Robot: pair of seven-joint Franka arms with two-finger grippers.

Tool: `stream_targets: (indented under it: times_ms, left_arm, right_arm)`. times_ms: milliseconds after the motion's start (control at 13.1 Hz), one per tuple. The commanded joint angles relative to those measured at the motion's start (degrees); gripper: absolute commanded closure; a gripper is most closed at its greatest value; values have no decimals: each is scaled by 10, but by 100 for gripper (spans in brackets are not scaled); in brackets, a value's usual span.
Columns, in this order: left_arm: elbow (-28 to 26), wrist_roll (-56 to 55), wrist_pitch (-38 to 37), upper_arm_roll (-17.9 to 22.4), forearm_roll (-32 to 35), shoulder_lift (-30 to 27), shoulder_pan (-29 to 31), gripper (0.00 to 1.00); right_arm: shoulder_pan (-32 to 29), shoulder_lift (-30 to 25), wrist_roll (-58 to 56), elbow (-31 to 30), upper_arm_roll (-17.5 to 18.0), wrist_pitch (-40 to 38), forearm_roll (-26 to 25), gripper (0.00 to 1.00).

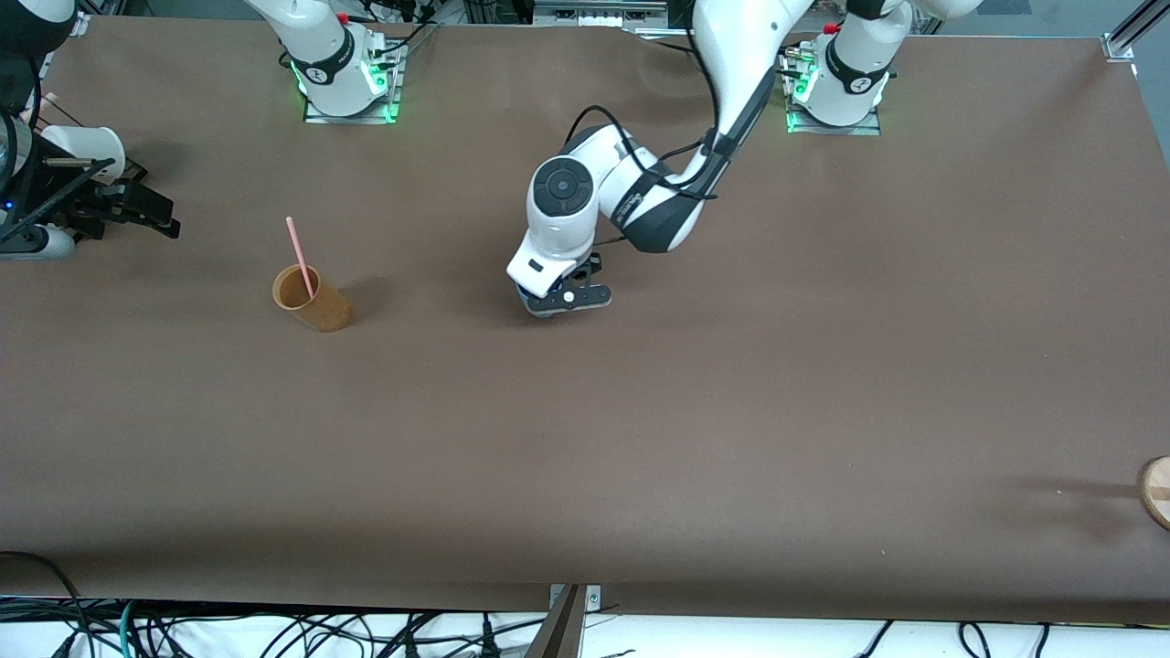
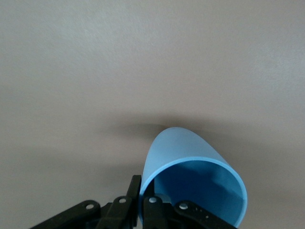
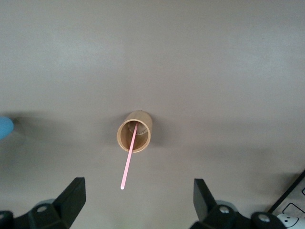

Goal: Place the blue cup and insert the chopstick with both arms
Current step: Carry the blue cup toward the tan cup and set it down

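Observation:
My left gripper (image 1: 562, 297) is low over the middle of the table and is shut on the rim of the blue cup (image 2: 190, 152), one finger inside and one outside. In the front view the hand hides nearly all of the cup, and I cannot tell whether it rests on the table. The pink chopstick (image 1: 298, 249) leans in a tan-orange cup (image 1: 313, 300) toward the right arm's end. My right gripper (image 1: 146, 210) is open and empty, up in the air by that end. Its wrist view looks down on the tan cup (image 3: 136, 131) and the chopstick (image 3: 128, 162), between the open fingers (image 3: 76, 191).
A round wooden object (image 1: 1156, 492) lies at the table's edge at the left arm's end. Cables hang along the table edge nearest the front camera. A sliver of the blue cup (image 3: 4, 128) shows at the edge of the right wrist view.

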Motion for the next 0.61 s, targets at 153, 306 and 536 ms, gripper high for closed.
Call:
stream_targets:
  times_ms: [153,306,536]
  left_arm:
    - [37,-11,12,12,-10,35,-13,94]
    - [38,-7,8,15,-13,27,-8,40]
    - [40,20,-16,12,-13,3,10,0]
  right_arm:
    - [-3,1,-7,6,2,-4,-6,0]
    - [-3,1,-7,6,2,-4,-6,0]
    - [-2,3,-1,2,2,-6,-7,0]
